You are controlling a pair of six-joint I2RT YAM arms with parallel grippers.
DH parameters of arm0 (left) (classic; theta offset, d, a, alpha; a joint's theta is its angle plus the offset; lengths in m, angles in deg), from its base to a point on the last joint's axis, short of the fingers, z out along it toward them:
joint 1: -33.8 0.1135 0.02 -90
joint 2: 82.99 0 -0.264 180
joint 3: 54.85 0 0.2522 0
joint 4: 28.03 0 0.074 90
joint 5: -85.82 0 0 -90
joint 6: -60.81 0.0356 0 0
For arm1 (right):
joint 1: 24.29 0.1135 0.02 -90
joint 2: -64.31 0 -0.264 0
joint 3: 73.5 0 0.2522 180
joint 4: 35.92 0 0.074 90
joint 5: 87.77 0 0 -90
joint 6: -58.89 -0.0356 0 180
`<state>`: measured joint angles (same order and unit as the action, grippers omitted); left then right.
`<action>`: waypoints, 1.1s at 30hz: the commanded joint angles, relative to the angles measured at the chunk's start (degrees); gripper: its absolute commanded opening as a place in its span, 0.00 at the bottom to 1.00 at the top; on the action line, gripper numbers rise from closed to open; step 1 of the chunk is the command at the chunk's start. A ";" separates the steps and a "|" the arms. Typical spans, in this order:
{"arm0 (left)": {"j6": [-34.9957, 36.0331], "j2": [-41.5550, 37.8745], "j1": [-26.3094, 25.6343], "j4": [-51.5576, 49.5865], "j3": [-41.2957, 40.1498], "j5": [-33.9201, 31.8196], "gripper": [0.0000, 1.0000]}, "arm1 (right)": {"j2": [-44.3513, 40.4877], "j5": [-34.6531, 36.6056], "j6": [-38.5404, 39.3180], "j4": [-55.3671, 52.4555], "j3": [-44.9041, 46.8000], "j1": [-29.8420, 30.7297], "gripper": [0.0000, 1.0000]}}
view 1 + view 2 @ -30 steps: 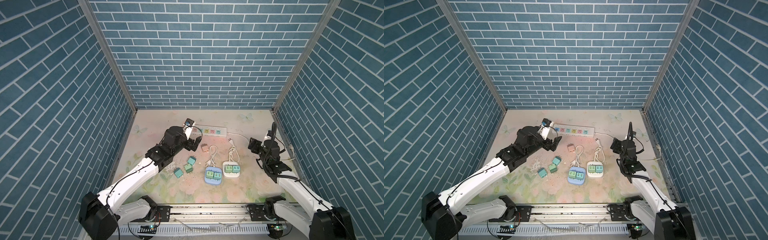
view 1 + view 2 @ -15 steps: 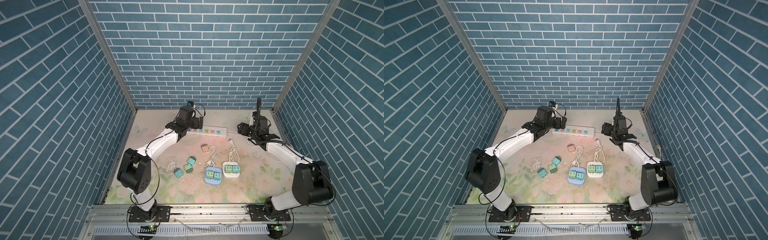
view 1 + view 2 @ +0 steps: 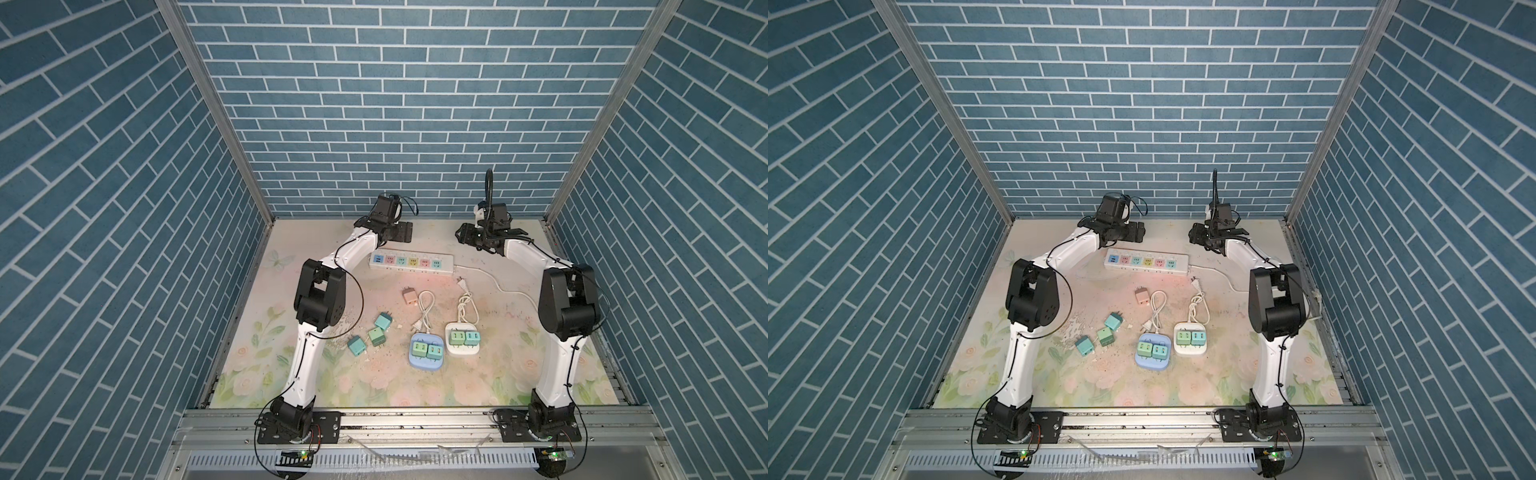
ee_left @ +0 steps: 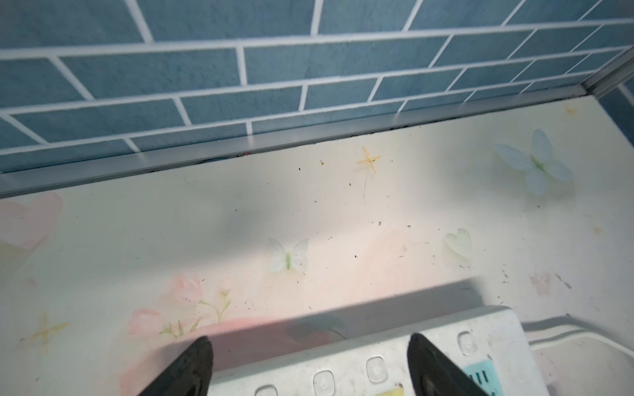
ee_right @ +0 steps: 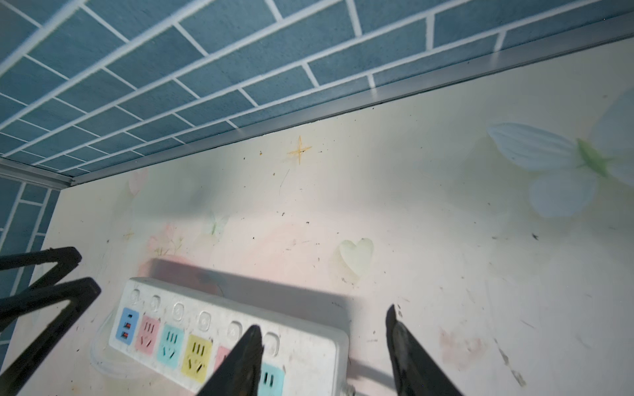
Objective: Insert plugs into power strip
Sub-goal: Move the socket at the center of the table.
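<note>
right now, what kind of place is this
Probably a staged robot test cell: blue brick-patterned panel walls box in a floral-print tabletop, and white robot arms are bolted to an aluminium rail.

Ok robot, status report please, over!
Left gripper open, right gripper open, both empty. Power strip sockets bare. Four plugs loose, four in small hubs. White cords coiled nearby.

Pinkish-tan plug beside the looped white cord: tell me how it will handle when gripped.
The pinkish-tan plug looks like a hard, blocky shell, so probably stiff. It is small next to the power strip, so likely light. Flat faces suggest it will slide, not roll, if pushed.
</note>
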<state>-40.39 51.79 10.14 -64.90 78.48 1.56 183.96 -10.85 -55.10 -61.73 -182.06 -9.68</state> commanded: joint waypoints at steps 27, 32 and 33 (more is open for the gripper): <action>-0.92 5.28 2.20 -3.39 -5.06 5.25 0.78 | 12.13 -4.11 2.50 -8.95 -8.04 4.00 0.48; -2.02 -0.76 2.20 1.80 -15.59 4.47 0.76 | 6.56 -2.68 2.11 -5.16 0.57 5.13 0.47; -2.24 -2.26 2.21 3.23 -18.10 4.21 0.76 | 4.62 -2.48 1.63 -3.65 3.15 5.33 0.47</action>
<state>-41.44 52.16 12.13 -63.22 65.06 6.20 193.41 -14.92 -53.59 -66.93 -183.05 -5.22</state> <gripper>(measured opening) 0.763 0.470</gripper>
